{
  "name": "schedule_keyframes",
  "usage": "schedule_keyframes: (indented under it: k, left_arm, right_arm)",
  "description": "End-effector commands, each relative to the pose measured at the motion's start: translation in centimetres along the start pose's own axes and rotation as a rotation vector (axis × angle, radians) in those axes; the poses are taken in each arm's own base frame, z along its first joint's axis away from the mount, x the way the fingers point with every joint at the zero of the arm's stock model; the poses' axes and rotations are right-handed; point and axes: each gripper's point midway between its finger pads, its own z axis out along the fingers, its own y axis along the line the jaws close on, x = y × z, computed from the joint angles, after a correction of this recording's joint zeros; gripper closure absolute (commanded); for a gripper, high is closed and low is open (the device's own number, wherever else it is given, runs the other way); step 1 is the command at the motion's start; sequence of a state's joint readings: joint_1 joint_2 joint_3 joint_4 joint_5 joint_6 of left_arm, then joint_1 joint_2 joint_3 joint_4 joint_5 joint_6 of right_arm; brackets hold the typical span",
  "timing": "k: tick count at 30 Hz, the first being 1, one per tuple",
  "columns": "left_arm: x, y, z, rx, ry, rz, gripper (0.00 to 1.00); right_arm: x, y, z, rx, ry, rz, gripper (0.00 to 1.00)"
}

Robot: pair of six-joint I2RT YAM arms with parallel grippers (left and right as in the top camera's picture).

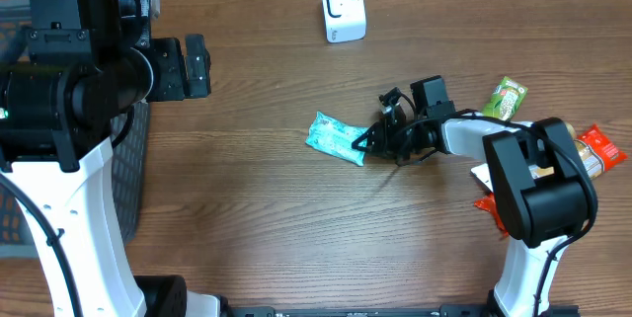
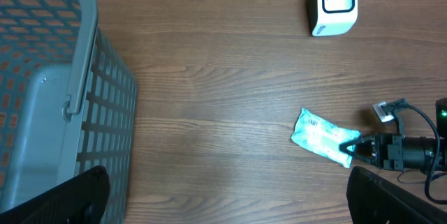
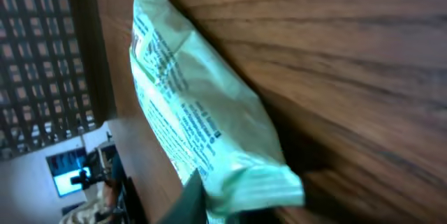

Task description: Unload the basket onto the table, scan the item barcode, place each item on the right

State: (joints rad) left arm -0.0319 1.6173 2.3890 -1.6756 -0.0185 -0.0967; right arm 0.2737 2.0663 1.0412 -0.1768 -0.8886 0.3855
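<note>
A pale teal snack packet (image 1: 334, 136) lies flat on the wooden table, near the middle. My right gripper (image 1: 367, 145) reaches in low from the right and is shut on the packet's crimped right end. In the right wrist view the packet (image 3: 195, 112) runs down the middle of the frame, printed side up, with its sealed end pinched at the gripper (image 3: 230, 206). The white barcode scanner (image 1: 343, 8) stands at the table's far edge, apart from both. My left gripper (image 1: 188, 67) hovers open at the far left, over the basket's edge, holding nothing. From the left wrist I see the packet (image 2: 323, 135) and the scanner (image 2: 335, 2).
A grey mesh basket (image 1: 128, 169) stands at the left edge of the table, also in the left wrist view as the basket (image 2: 70, 63). Other snack packs lie at the right: a green one (image 1: 509, 98), a red one (image 1: 600, 145) and an orange one (image 1: 486, 203).
</note>
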Motion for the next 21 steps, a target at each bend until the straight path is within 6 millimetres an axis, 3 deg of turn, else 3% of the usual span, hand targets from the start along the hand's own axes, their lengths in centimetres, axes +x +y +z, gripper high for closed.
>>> schedule_keyframes:
  k: [1, 7, 14, 18, 21]
  left_arm:
    - [-0.1, -0.1, -0.1, 0.009, -0.007, 0.019, 0.01]
    - [-0.1, -0.1, -0.1, 0.009, -0.007, 0.019, 0.0]
    - [-0.1, -0.1, -0.1, 0.009, -0.007, 0.019, 0.01]
    - [-0.1, -0.1, -0.1, 0.009, -0.007, 0.019, 0.0]
    - [-0.1, -0.1, -0.1, 0.009, -0.007, 0.019, 0.0]
  right_arm:
    - [0.1, -0.7, 0.3, -0.006, 0.005, 0.046, 0.96]
    - [-0.6, 2.5, -1.9, -0.138, -0.001, 0.024, 0.96]
    - [-0.2, 11.4, -7.6, -0.377, -0.014, -0.236, 0.96]
    - [-0.6, 14.7, -11.0, -0.336, -0.104, -0.309, 0.96]
    - [-0.8, 15.9, -12.5, -0.259, -0.162, -0.339, 0.96]
